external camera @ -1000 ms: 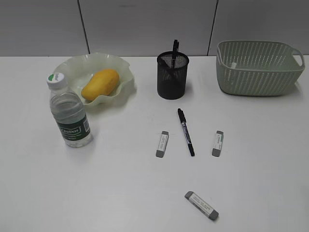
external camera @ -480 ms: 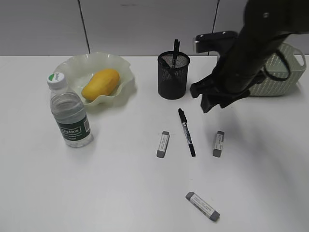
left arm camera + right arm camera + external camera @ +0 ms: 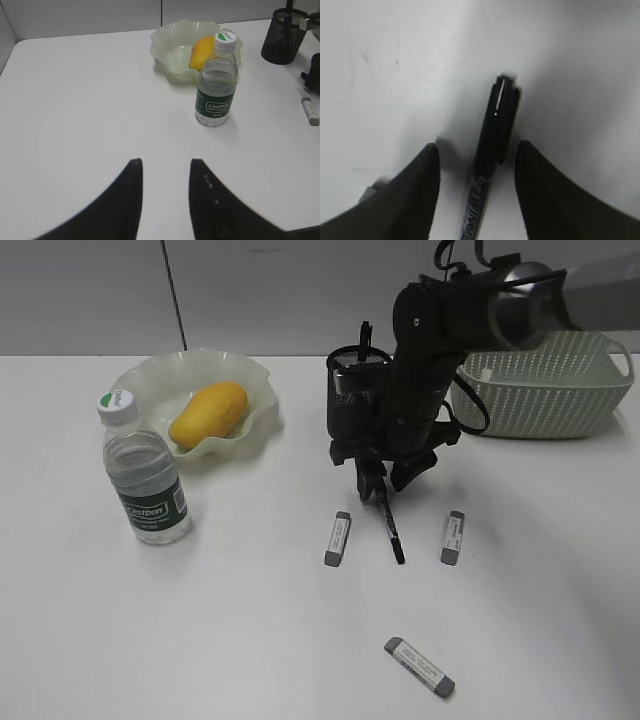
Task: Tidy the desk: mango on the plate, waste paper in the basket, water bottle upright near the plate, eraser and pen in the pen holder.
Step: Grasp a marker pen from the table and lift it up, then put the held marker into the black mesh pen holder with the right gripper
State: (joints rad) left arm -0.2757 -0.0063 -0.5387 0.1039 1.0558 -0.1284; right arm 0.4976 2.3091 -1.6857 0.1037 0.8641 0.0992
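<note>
A black pen (image 3: 393, 536) lies on the white desk (image 3: 200, 630). My right gripper (image 3: 378, 486) is open and straddles the pen's upper end; in the right wrist view the pen (image 3: 496, 130) lies between the fingers (image 3: 477, 150). Three grey erasers lie nearby: left (image 3: 337, 538), right (image 3: 452, 537), front (image 3: 418, 665). The mango (image 3: 207, 412) lies on the green plate (image 3: 150, 375). The water bottle (image 3: 147, 480) stands upright beside the plate. The black pen holder (image 3: 350, 400) holds a dark pen. My left gripper (image 3: 163, 162) is open and empty. The waste paper is not visible.
The pale green basket (image 3: 545, 390) stands at the back right, partly behind my right arm. The left wrist view shows the bottle (image 3: 216, 90), plate (image 3: 170, 45), mango (image 3: 199, 52), pen holder (image 3: 282, 35) and one eraser (image 3: 310, 110).
My right arm entered from the upper right and came down to the left. Its open gripper now sits over the pen's upper end. The objects have not moved.
</note>
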